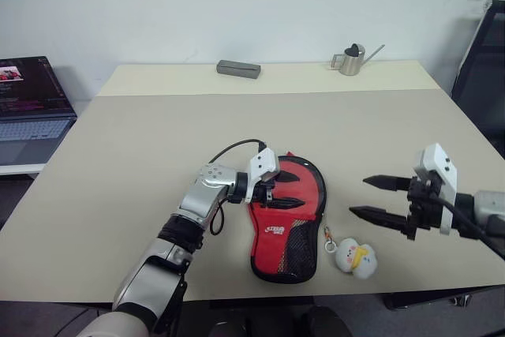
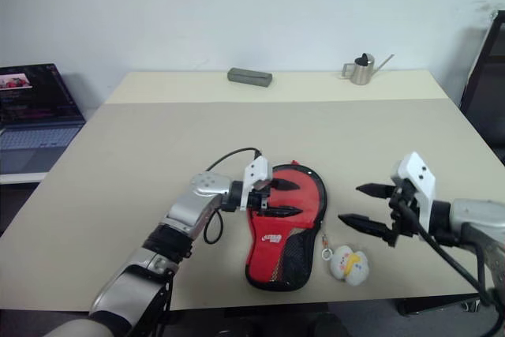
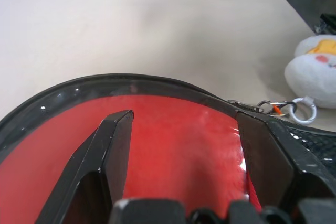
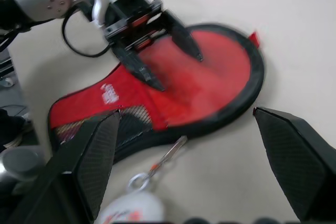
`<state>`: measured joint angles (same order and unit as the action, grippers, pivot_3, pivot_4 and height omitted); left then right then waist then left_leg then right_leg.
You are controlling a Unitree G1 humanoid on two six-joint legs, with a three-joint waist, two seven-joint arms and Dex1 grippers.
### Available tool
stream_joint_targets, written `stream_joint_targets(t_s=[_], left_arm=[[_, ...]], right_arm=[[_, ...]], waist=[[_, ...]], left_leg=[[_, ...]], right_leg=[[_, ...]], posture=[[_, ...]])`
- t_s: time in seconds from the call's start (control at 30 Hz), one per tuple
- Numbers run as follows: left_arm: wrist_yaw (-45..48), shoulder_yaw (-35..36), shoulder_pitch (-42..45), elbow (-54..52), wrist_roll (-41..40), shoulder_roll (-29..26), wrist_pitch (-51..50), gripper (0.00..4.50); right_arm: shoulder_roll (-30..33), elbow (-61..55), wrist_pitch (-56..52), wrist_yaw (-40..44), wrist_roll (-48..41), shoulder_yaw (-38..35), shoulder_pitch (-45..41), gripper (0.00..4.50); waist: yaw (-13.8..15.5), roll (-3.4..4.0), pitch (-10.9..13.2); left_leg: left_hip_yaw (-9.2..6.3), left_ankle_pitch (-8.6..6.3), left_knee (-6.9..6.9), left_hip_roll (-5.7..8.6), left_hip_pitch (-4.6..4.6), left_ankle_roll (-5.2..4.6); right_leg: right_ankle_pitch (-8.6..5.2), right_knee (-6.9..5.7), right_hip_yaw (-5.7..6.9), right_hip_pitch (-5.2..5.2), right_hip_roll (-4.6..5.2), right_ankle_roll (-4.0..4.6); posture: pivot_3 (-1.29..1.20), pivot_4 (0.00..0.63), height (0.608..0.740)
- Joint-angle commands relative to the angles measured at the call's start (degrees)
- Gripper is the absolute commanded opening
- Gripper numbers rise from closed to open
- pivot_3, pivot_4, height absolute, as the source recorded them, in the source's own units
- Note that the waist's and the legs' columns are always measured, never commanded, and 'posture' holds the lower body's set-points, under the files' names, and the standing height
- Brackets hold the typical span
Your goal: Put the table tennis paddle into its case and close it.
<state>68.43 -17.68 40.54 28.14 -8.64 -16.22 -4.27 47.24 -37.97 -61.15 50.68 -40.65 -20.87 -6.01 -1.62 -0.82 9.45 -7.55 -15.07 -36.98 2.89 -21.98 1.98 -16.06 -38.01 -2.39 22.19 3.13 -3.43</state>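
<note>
Red case (image 1: pixel 286 219) lies under the spread left gripper (image 1: pixel 282 186); right gripper (image 1: pixel 377 197) gapes empty.

— Where can we pass on the tabletop (image 1: pixel 158 124)?

— The whole middle and far stretch lies bare. Only at the far edge do we meet the grey box (image 1: pixel 238 69) and the small metal watering can (image 1: pixel 351 61), well apart from each other.

— And near us?

— The case (image 1: pixel 286 222) lies flat by the near edge, with the left gripper (image 1: pixel 286 191) spread wide over its round end. The plush charm (image 1: pixel 355 258) sits just beside the case's narrow end, tied on by a key ring (image 1: pixel 329 245).

— To the right?

— The right gripper (image 1: pixel 369 197), fingers apart, hangs above bare tabletop; between it and the case the plush charm blocks the near end of the lane.

— Left?

— Bare tabletop out to the edge; a laptop (image 1: pixel 28 108) stands beyond it.
</note>
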Motion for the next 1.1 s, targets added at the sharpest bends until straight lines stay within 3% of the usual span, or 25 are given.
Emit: stream_joint_targets(t_s=[0.03,0.2,0.6,1.1], left_arm=[[1.45,-0.66,0.56,0.94,1.13,0.51,2.96,3.37],[2.57,-1.93,-0.65,2.39,3.05,0.31,6.06,3.37],[1.4,-0.68,0.41,9.14,4.49,2.28,8.82,3.37],[1.75,-0.34,-0.23,8.38,4.79,2.71,8.76,3.37]], right_arm=[[-0.75,-4.31,0.31,-3.24,-2.21,-1.38,2.04,4.43],[-0.37,-6.81,0.03,-4.63,-5.38,-0.36,5.96,4.43],[3.11,-5.08,3.19,-3.88,-3.8,5.13,10.22,4.43],[3.42,5.69,13.21,-3.39,7.02,16.12,14.33,4.43]], waist=[[-0.06,-0.01,0.01],[0.02,-0.02,0.01],[0.15,-0.05,-0.01],[0.15,-0.07,-0.02]], left_leg=[[0.0,0.0,0.0,0.0,0.01,0.0],[-0.03,0.0,0.0,0.01,0.01,0.0],[-0.06,0.01,-0.03,0.06,0.23,-0.01],[-0.14,0.01,-0.04,0.11,0.33,-0.01]], right_leg=[[0.0,-0.01,0.0,0.0,0.0,0.0],[0.0,0.0,0.02,-0.02,0.0,-0.01],[0.0,0.04,0.09,-0.33,0.01,-0.06],[0.0,0.08,0.12,-0.46,0.04,-0.1]], posture=[[0.0,0.15,0.74],[0.0,0.15,0.74],[0.0,0.15,0.74],[0.0,0.15,0.74]])
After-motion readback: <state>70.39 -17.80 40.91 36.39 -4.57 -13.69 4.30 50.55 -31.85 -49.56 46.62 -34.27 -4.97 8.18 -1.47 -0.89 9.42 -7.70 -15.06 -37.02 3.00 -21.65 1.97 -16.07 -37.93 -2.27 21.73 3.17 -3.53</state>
